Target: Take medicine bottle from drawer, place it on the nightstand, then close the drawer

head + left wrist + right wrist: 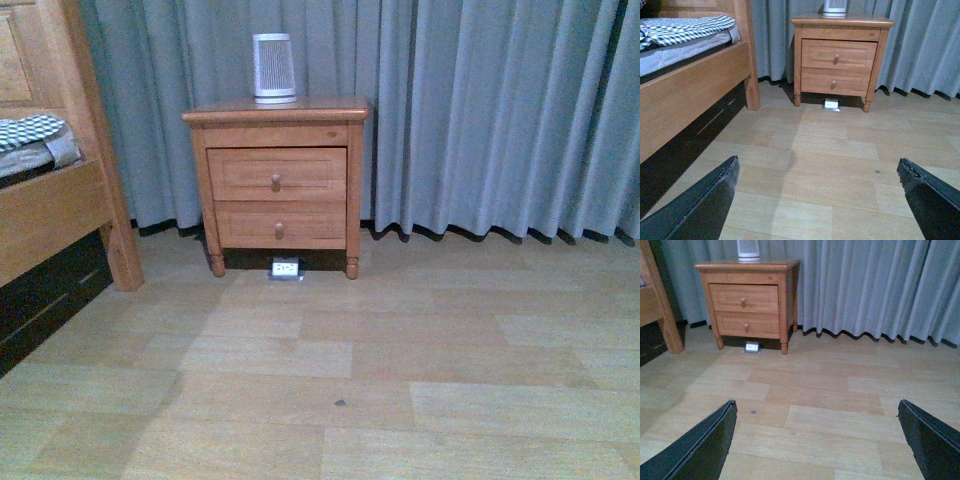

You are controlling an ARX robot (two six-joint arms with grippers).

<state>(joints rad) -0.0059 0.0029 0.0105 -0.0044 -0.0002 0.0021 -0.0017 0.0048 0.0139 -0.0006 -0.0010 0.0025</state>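
Observation:
The orange-brown nightstand [277,112] stands against the grey curtain, well ahead of me across bare floor. Its upper drawer [276,174] is closed, knob facing me, so the medicine bottle is hidden. The nightstand [842,22] and drawer [838,54] also show in the left wrist view, and again as nightstand [747,265] and drawer [743,298] in the right wrist view. My left gripper [817,167] hangs open over the floor, nothing between its fingers. My right gripper [816,410] is likewise open and empty. Neither arm appears in the front view.
A white-and-grey ribbed cylinder [273,68] stands on the nightstand top. A lower drawer [279,225] sits closed beneath. A small white socket box [285,268] lies on the floor under the cabinet. A wooden bed frame [60,205] fills the left side.

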